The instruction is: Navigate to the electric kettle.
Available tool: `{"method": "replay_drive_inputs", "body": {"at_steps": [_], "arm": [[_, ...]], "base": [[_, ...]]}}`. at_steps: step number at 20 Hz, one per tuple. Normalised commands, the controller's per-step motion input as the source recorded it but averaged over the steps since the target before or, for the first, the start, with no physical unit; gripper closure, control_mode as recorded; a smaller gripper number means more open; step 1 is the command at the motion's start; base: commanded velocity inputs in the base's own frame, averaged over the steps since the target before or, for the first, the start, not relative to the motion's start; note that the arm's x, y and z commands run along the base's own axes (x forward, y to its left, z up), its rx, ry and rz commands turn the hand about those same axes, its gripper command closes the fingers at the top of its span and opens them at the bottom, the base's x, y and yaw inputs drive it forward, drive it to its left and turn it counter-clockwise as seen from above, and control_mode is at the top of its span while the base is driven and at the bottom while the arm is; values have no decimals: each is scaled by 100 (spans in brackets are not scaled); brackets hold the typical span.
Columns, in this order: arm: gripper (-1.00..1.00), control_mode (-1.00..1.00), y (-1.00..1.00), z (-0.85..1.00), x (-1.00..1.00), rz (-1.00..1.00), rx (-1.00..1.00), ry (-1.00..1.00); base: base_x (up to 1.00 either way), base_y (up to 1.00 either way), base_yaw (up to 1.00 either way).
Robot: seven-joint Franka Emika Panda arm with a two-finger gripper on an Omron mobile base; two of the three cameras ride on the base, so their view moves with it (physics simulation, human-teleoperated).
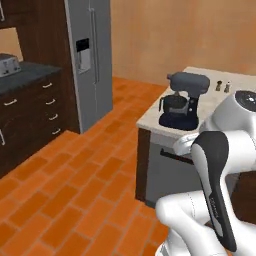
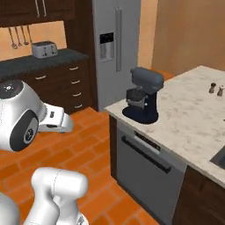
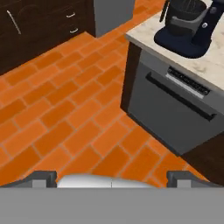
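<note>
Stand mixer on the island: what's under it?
The stand mixer sits on the pale marble countertop, at its corner. Below that edge is a grey dishwasher front with a dark handle. Its inside is hidden.

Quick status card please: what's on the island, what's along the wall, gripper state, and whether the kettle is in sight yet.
island: marble counter, dishwasher in its front
on island: dark stand mixer near the corner; two small shakers further back
wall side: fridge, dark drawers, toaster on the dark counter
floor: orange brick tiles
gripper: fingertips wide apart, holding nothing, aimed at the floor by the dishwasher
kettle: not spotted in these views
</note>
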Motion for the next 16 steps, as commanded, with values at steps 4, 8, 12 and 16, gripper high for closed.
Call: {"method": "replay_drive_inputs", "body": {"at_steps": [4,8,12,16], "arm": [[-100,100,0,0,0,0,0,0],[-100,100,0,0,0,0,0,0],[-100,100,0,0,0,0,0,0],[-100,100,0,0,0,0,0,0]], "base": [[0,-2,-94],[0,-8,-93],[0,-5,-94],[0,1,-97]]}}
